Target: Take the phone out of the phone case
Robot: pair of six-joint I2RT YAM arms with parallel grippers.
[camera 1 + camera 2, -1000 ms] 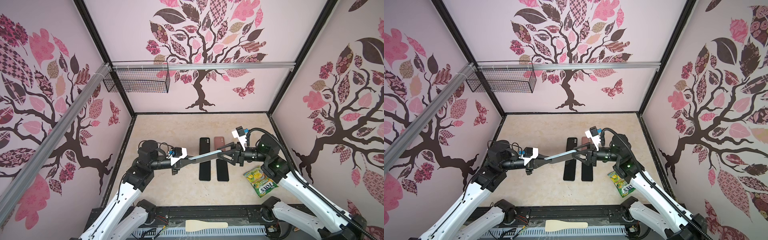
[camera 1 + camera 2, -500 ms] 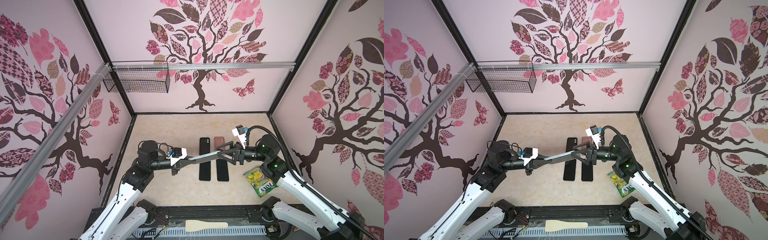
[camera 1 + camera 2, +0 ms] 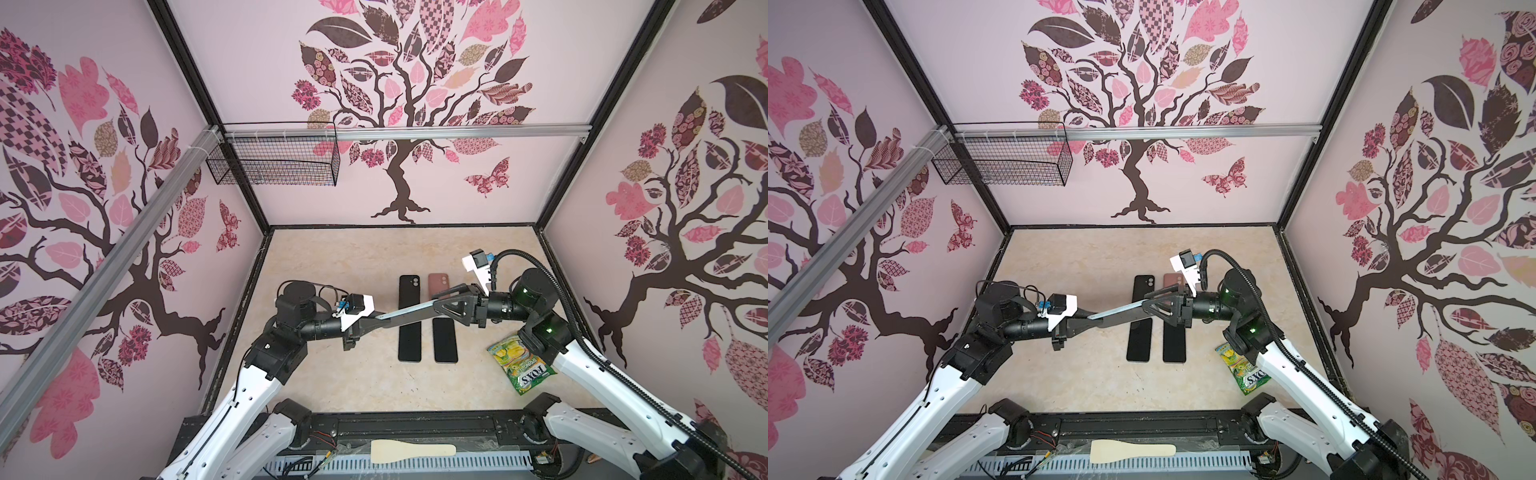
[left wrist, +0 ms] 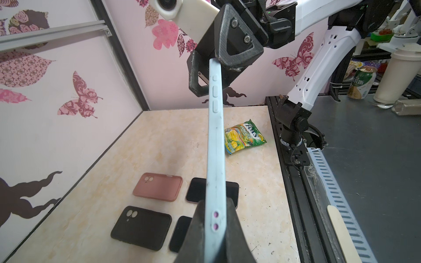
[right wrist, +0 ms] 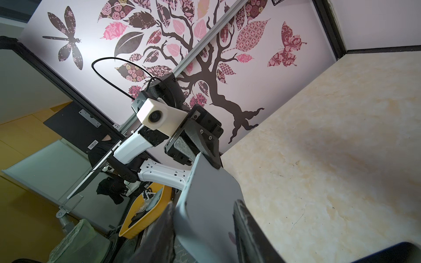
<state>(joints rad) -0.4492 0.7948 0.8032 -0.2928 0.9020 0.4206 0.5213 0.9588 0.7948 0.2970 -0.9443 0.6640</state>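
The blue case (image 3: 405, 311) hangs in the air over the table (image 3: 353, 257), a slanted bridge between the two arms. Whether the phone sits in it the views do not settle. Only two pink spots show through holes in its edge in the left wrist view. The left gripper (image 3: 377, 318) is clamped tight on the lower end. The right gripper (image 3: 435, 302) has a finger on either side of the higher end but has not closed on it.

Beneath the span lie a black case (image 3: 409, 286) and a pink case (image 3: 439, 282), side by side but apart. Two black phones (image 3: 409, 347) (image 3: 445, 340) lie one just in front of each, toward the front rail (image 3: 415, 424).

The widest bare tabletop runs from the cases back to the rear wall, and from the black case across to the left wall. The right side is tighter — a candy bag (image 3: 519, 363) lies there near the wall, partly under the right arm. A black frame lines the foot of all three walls. Past the front rail lies a wooden spatula (image 3: 411, 451). A wire basket (image 3: 274, 160) hangs high at the back left.

The bag reads "FOX'S" in both top views, and "SPRING TEA" below that in the left wrist view. A green can (image 4: 363, 83) outside the cell bears characters too small to read.
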